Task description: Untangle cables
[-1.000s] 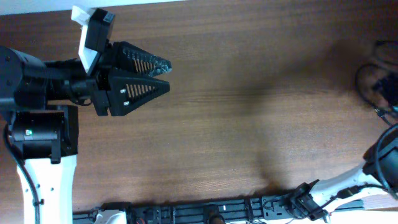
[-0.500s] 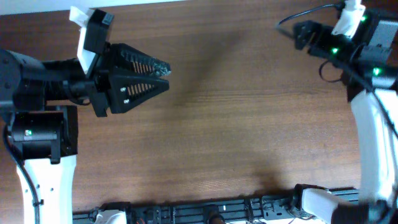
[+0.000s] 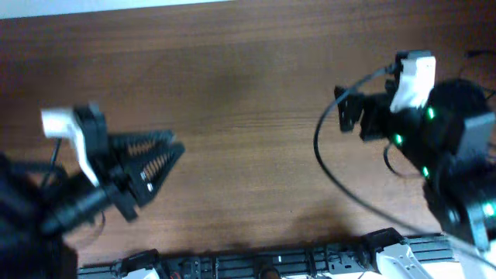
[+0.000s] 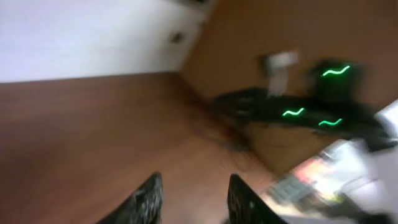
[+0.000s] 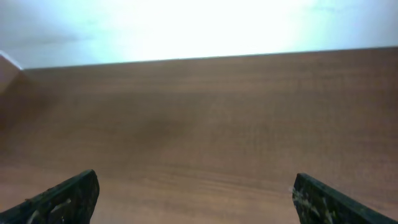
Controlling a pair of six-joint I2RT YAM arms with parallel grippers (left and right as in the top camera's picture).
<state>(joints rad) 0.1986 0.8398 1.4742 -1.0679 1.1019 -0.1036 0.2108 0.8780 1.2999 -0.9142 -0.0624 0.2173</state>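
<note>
The cables show best in the left wrist view, as a blurred dark tangle of thin cords (image 4: 227,127) on the brown table, far ahead of the fingers. In the overhead view the right arm covers most of them, leaving only a thin black bit (image 3: 474,54) at the far right edge. My left gripper (image 3: 175,145) (image 4: 194,186) hovers high at the left, its jaws apart with bare wood between them. Over the right half, my right gripper (image 3: 346,110) (image 5: 194,186) stands wide open and points left. It holds nothing.
A thick black cable (image 3: 319,151) wired to the right arm arcs out over the table's middle right. A black rail (image 3: 263,260) runs along the near edge. The white wall (image 5: 186,25) borders the table's far side.
The left arm has swung from the upper left down toward the near edge, and its jaws have narrowed. The right arm has come up from the lower right and now covers the cable tangle.
</note>
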